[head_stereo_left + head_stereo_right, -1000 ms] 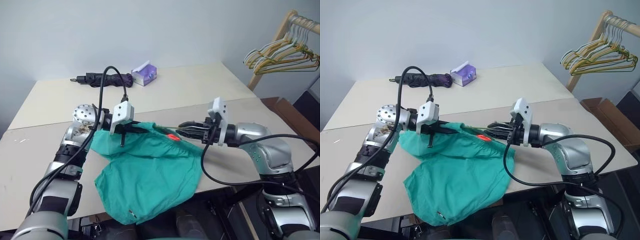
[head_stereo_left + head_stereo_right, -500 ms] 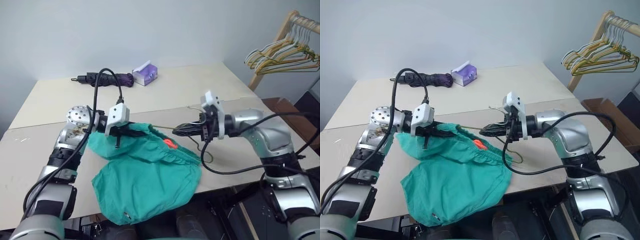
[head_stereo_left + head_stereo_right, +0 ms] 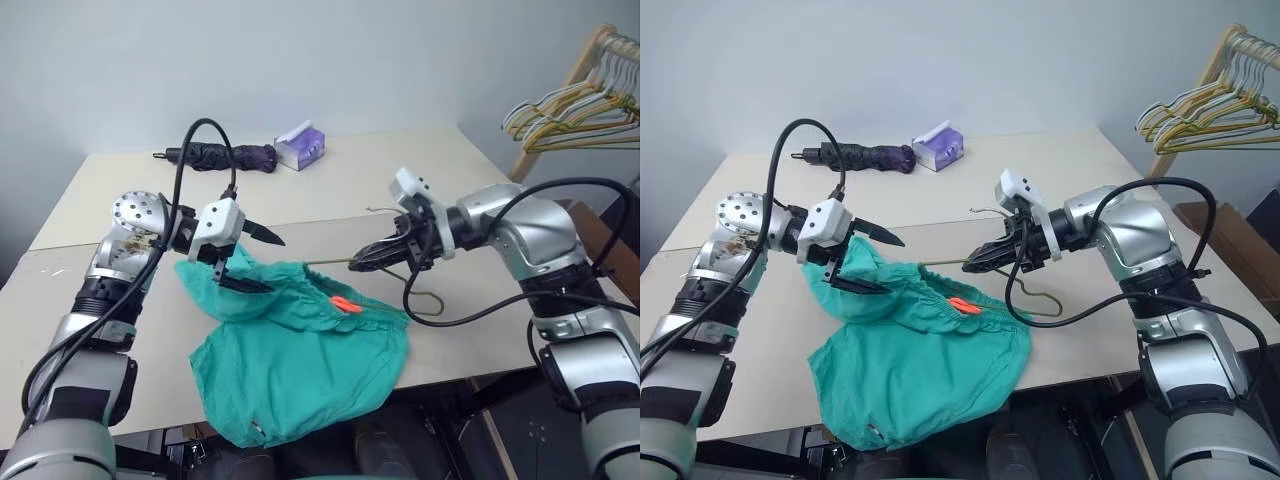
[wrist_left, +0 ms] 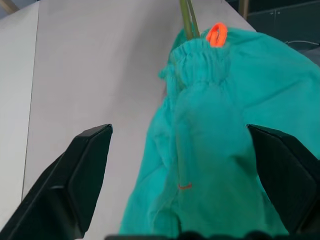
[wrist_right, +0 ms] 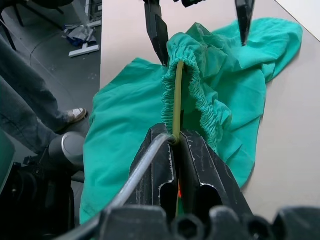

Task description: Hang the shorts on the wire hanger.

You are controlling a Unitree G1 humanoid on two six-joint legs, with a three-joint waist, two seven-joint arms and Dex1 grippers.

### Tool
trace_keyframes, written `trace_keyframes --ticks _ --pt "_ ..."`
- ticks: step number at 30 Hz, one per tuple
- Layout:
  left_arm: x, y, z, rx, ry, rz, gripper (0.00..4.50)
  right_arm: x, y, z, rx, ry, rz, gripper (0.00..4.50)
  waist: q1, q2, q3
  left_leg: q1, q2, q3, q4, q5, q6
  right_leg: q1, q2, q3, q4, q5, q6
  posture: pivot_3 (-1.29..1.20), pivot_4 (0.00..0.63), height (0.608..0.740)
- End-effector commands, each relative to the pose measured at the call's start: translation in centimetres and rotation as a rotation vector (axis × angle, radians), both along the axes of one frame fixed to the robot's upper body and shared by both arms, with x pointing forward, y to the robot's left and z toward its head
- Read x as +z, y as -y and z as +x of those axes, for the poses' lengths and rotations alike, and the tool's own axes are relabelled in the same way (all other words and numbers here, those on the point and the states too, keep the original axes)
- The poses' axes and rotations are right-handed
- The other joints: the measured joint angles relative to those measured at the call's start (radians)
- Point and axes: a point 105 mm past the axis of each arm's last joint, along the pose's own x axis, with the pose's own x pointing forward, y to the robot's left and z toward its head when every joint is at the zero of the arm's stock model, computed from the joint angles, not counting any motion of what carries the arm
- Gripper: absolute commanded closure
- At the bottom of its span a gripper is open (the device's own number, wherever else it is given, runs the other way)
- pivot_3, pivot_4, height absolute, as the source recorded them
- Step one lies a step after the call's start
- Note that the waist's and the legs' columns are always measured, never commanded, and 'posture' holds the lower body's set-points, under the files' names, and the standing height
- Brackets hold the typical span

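The left gripper (image 3: pixel 250 260) has just sprung wide and let go of the teal shorts (image 3: pixel 300 365) — now draped over the table (image 3: pixel 400 170) edge, threaded on the wire hanger (image 5: pixel 176 95) the right gripper (image 3: pixel 362 262) clamps — but threading looks only partly done.

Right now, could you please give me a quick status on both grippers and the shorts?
Left gripper open, astride the teal-green cloth shorts. Right gripper shut on thin olive-brass wire hanger, its arm threaded into the waistband. Shorts sag onto beige table; nothing blocking.

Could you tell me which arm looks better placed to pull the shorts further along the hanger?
Probably the left. Its pincer is open beside the shorts' waistband, while the right pincer is shut on the wire hanger, whose arm runs into the waistband.
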Motion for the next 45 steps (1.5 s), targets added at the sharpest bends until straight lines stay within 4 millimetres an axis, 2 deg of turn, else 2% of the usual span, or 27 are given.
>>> trace_keyframes --ticks 1,5,11,15,23,27,38,39,45 --pt "0.4 -1.1 -0.6 -0.016 0.020 0.061 0.01 0.9 -0.2 0.1 0.023 0.044 0.010 4.50 0.001 0.000 0.000 -0.001 0.000 0.000 0.000 0.000 0.000 -0.001 0.000 0.000 0.001 0.000 0.000 -0.08 0.026 0.740" --pt "-0.6 -1.7 -1.1 -0.031 -0.005 0.108 0.01 0.2 0.0 -0.2 0.025 0.039 -0.009 4.50 0.010 0.000 0.000 -0.005 0.000 0.000 0.000 0.000 0.000 -0.006 0.000 0.000 0.002 0.000 0.000 -0.09 0.026 0.740" --pt "-1.9 -0.3 -1.1 -0.068 -0.014 0.090 0.01 0.0 -0.2 -0.5 0.031 0.036 -0.014 4.50 0.026 0.000 0.000 -0.005 0.000 0.001 0.001 0.000 0.000 -0.006 0.000 0.000 0.002 0.000 0.000 -0.10 0.026 0.740" --pt "-1.9 0.8 -0.4 -0.059 0.000 0.066 0.01 -0.1 -0.3 -0.6 0.033 0.040 -0.015 4.50 0.026 0.000 0.000 -0.006 0.000 0.001 0.002 0.000 0.000 -0.006 0.000 0.000 0.002 0.000 0.000 -0.10 0.026 0.740" --pt "-2.6 1.1 0.5 -0.040 0.012 0.116 0.01 0.2 -0.5 -0.5 0.031 0.046 -0.003 4.50 0.016 0.000 0.000 -0.005 0.000 0.001 0.002 0.000 0.000 -0.006 0.000 0.000 0.003 0.000 0.000 -0.10 0.022 0.740" --pt "-3.3 1.6 1.4 -0.014 0.041 0.135 0.81 0.3 -0.6 -0.5 0.034 0.048 0.005 4.50 0.018 0.000 0.000 -0.005 0.000 0.000 0.002 0.000 0.000 -0.006 0.000 0.000 0.002 0.000 0.000 -0.10 0.017 0.740" --pt "-3.9 2.9 2.0 -0.038 0.053 0.136 4.31 0.9 -0.6 -0.5 0.030 0.059 0.021 4.50 0.015 0.000 0.000 -0.006 0.000 0.000 0.002 0.000 0.000 -0.006 0.000 0.000 0.003 0.000 -0.001 -0.12 0.002 0.740" --pt "-3.8 2.9 1.9 -0.042 0.051 0.132 4.44 0.9 -0.5 -0.5 0.029 0.064 0.019 4.50 0.014 0.000 0.000 -0.006 0.000 0.000 0.002 0.000 0.000 -0.006 0.000 0.000 0.003 0.000 -0.001 -0.12 0.000 0.740" --pt "-3.2 3.3 1.7 -0.061 0.040 0.095 4.44 0.7 -0.5 -0.4 0.033 0.120 0.021 4.50 0.012 0.000 0.000 -0.006 0.000 0.000 0.002 0.000 0.000 -0.006 0.000 0.000 0.003 0.001 -0.001 -0.12 0.000 0.740"
